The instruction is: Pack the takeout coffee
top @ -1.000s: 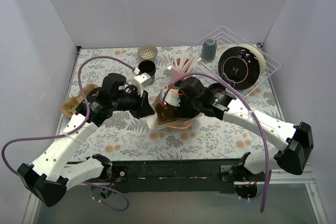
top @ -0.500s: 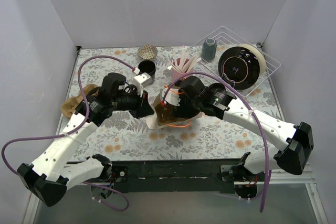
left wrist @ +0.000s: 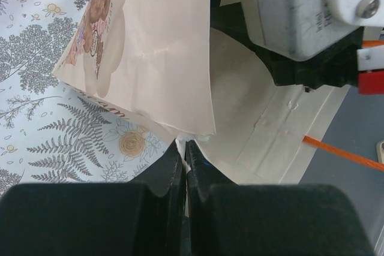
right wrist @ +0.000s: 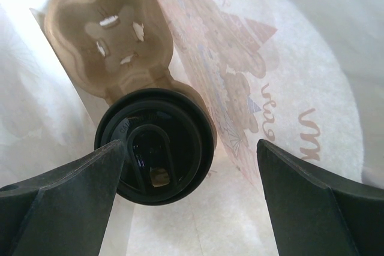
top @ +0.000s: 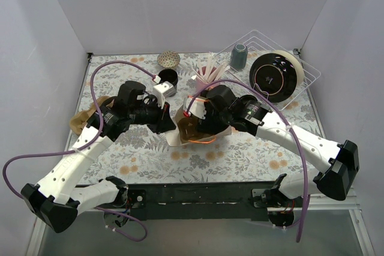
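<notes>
Over the middle of a grey-and-white floral-print table, both arms bent in toward a white paper bag with a cartoon print. On the left gripper, black jaws pressed fully together, pinching the bag's upper edge, thin paper sandwiched between them. On the right gripper, poised inside the bag's open mouth, jaws spread as wide as they go, gripping nothing. Below it, inside the bag, the takeout coffee, a small black disposable cup with a glossy black round plastic lid: upright, lid toward the wrist camera, seated at one end of a brown moulded-cardboard cup carrier, the carrier's other well empty beside it. In that wrist view, one finger overlapping the lid's edge, the other well off to the opposite side; impossible to tell whether either touches the cup. From above, cup hidden under the right wrist. Elsewhere on the table: a lidless black cup behind the left gripper, a round woven-patterned ball near the far edge, a pink cup of white sticks just behind the bag, a second brown cardboard carrier at the left edge, partly under the left arm. At far right, a white wire rack holding a grey-blue tumbler and a round black dish with a cream rim.
</notes>
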You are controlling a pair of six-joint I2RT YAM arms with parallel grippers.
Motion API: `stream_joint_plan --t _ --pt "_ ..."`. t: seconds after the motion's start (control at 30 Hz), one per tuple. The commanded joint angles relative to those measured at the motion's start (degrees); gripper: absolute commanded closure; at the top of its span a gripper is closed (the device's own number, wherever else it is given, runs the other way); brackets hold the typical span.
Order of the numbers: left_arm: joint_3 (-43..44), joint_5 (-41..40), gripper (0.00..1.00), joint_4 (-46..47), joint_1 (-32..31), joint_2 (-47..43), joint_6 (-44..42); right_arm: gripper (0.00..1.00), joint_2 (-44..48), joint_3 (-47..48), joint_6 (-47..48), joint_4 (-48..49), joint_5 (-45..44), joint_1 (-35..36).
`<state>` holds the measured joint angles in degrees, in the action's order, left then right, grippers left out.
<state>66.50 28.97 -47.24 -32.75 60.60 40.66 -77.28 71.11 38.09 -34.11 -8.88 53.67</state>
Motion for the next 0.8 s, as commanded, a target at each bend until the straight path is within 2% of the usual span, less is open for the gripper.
stream_joint_plan --t 0.0,0.3,0.57,0.77 --pt "2.32 -0.49 1.0 -2.68 -0.03 -0.39 -1.03 0.02 2.74 3.33 -1.79 1.33 0.0 -0.94" --pt "3.81 -2.78 1.0 -3.21 -0.03 0.4 -1.11 0.02 3.89 2.19 -5.91 3.61 1.15 -0.85" --pt "7.68 -2.43 1.0 -4.26 -0.12 3.47 2.49 0.11 1.87 3.07 -8.82 2.91 4.49 -0.85" --pt "9.44 -2.52 0.89 -5.05 -0.12 4.62 7.67 0.17 1.16 1.84 -10.31 2.64 6.33 -0.85"
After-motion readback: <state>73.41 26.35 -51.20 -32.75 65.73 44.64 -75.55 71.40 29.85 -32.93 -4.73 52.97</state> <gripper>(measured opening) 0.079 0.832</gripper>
